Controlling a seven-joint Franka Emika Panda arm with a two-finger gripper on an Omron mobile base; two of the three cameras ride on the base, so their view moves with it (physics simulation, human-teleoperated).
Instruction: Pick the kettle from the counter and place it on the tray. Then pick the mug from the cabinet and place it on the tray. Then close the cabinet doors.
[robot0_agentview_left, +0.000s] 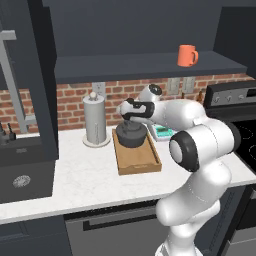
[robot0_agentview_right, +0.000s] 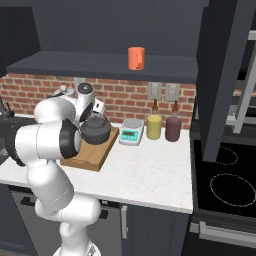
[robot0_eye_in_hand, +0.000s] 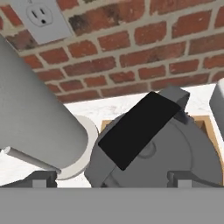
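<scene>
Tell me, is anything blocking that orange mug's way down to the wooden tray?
Partly: the kettle sits on the tray's far end, with the gripper just above it. The near end lies bare, and the mug stands unobstructed on the open cabinet shelf.

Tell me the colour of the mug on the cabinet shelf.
Orange-red; the mug shows best in the left base view.

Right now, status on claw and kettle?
Claw open, poised above the squat dark grey kettle. Kettle sits on the light-brown wooden tray. Orange-red mug on cabinet shelf. Tall grey paper-towel cylinder close beside.
</scene>
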